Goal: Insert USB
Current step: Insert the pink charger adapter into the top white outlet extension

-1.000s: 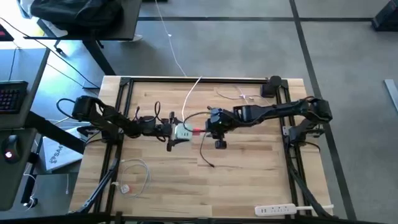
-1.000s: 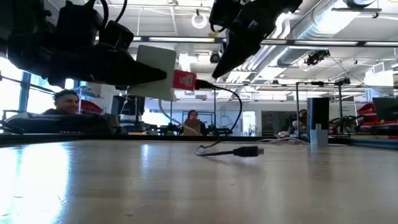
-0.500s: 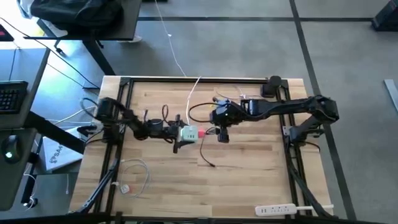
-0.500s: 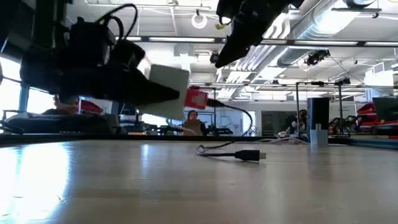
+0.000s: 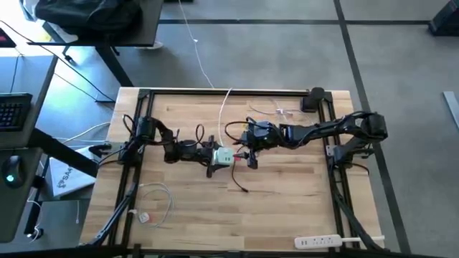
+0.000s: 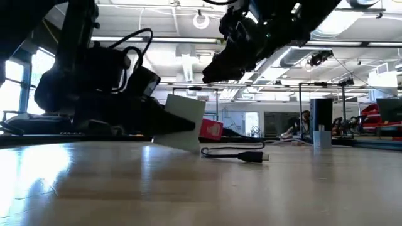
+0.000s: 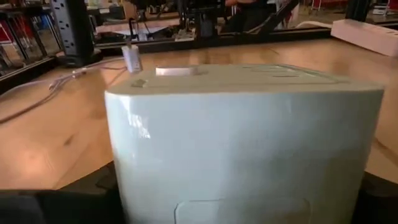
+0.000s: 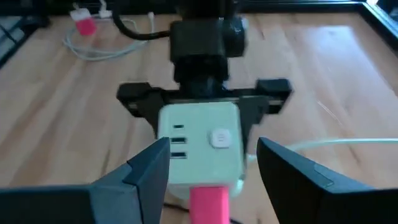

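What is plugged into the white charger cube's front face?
The red-pink USB is seated in the white charger cube, held by the left gripper. Three more slots show empty. Its metal tip is hidden inside. The right gripper is open.

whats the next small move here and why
Probably the left gripper should keep holding the white charger cube still while the right gripper moves in to it. The red-pink USB already looks seated in the cube's face, the right gripper is open around it, and the cube sits low, tilted.
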Controlling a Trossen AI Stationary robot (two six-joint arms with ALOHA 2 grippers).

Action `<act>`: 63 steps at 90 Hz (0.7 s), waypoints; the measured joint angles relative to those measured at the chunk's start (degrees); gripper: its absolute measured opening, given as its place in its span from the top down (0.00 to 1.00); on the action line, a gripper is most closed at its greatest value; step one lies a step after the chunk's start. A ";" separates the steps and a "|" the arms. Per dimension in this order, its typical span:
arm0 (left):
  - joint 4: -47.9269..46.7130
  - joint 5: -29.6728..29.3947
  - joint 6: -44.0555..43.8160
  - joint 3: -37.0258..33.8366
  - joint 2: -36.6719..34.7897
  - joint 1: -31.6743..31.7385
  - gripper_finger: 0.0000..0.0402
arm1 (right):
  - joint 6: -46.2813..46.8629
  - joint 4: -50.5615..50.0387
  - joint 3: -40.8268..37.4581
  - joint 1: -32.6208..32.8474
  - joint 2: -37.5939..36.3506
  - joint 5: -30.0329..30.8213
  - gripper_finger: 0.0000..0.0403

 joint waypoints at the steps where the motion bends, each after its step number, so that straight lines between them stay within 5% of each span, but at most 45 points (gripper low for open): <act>1: -0.01 0.02 0.02 0.15 0.09 0.00 0.27 | 0.12 0.28 0.00 0.01 0.27 0.01 0.49; 63: -6.69 -4.47 -8.37 1.03 -3.31 -0.04 0.24 | 1.20 0.04 8.38 -0.75 13.58 4.57 0.49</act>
